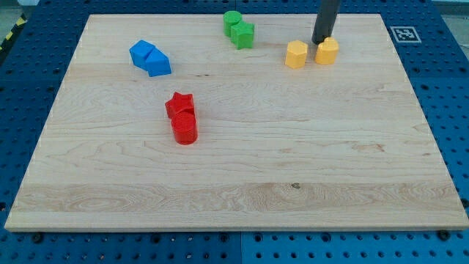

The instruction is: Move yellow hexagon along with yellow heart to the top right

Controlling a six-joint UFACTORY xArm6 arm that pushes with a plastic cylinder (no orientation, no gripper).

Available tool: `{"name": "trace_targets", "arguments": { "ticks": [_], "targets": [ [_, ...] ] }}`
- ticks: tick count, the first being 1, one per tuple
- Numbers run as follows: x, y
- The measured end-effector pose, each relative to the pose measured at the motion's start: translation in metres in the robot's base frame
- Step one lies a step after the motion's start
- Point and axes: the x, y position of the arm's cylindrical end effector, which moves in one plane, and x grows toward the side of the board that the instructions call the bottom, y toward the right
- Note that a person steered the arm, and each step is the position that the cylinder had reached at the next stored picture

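Two yellow blocks sit near the view's top right of the wooden board (242, 183). The left one (296, 54) looks like the yellow hexagon. The right one (327, 51) looks like the yellow heart, though its shape is hard to make out. A small gap separates them. My dark rod comes down from the view's top edge. My tip (319, 42) rests just above the heart's upper left side, touching or nearly touching it, and up and to the right of the hexagon.
A green cylinder (232, 20) and a green star (242, 34) touch at top centre. Two blue blocks (150, 59) lie together at upper left. A red star (179, 105) and a red cylinder (185, 128) touch left of centre. A marker tag (402, 34) lies beyond the top right corner.
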Motion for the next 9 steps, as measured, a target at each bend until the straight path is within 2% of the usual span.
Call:
{"name": "trace_targets", "arguments": {
  "ticks": [3, 4, 5, 7, 9],
  "targets": [
    [-0.003, -0.074],
    [0.011, -0.078],
    [0.044, -0.078],
    [0.050, -0.077],
    [0.050, -0.043]
  ]
}}
